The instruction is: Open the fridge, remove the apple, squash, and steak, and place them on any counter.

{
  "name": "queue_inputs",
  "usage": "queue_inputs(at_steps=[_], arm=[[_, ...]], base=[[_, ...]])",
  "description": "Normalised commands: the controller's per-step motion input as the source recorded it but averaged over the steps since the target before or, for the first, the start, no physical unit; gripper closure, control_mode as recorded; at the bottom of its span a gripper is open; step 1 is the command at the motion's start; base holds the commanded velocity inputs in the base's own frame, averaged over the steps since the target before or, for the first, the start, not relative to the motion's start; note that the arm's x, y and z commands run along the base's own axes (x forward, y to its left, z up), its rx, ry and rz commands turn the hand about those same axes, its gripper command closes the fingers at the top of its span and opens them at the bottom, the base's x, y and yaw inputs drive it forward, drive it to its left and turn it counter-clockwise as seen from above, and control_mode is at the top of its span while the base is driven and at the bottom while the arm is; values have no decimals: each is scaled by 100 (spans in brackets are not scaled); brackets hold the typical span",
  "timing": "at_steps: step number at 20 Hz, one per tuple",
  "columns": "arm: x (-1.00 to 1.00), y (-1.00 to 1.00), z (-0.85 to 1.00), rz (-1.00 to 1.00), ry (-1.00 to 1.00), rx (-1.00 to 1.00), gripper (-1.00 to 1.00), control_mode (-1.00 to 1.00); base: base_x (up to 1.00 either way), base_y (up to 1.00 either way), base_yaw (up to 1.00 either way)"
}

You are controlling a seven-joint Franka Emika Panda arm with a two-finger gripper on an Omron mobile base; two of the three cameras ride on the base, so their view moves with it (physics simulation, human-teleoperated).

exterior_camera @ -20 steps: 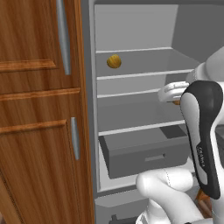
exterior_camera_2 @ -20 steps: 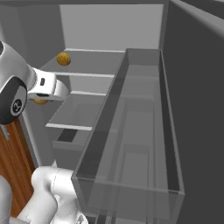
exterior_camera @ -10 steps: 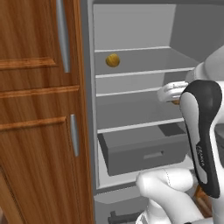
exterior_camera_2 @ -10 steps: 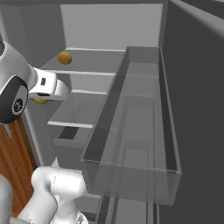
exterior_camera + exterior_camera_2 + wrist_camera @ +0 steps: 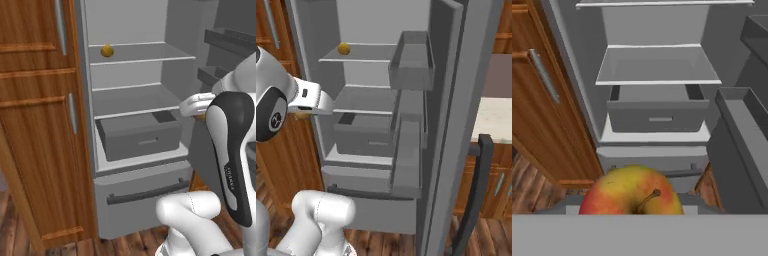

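Note:
The grey fridge stands open, its door swung out to the right. The yellow-orange squash lies on the upper shelf, also seen as the squash in the right base view. My gripper is shut on the red and yellow apple, held in front of the fridge and outside it. A sliver of the apple shows under my white hand. The steak is out of view. A corner of the pale counter shows behind the door.
A brown wooden cabinet with silver handles stands left of the fridge. A grey inner drawer is pushed in, above the lower drawer's dark handle. Door bins jut out on the right.
The whole scene has shifted and the fridge now looks farther off, so the base has backed away. The apple stays in my gripper; the squash has not moved on its shelf.

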Motion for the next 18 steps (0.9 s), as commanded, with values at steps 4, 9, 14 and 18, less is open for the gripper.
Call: queue_inputs(at_steps=[4, 9, 14, 18], arm=[[0, 0, 0, 0, 0, 0, 100, 100], [0, 0, 0, 0, 0, 0, 100, 100], [0, 0, 0, 0, 0, 0, 100, 100], [0, 0, 0, 0, 0, 0, 100, 100]], base=[[-100, -15, -18], [-98, -15, -40], [-53, 0, -75], [-28, -1, -89]])
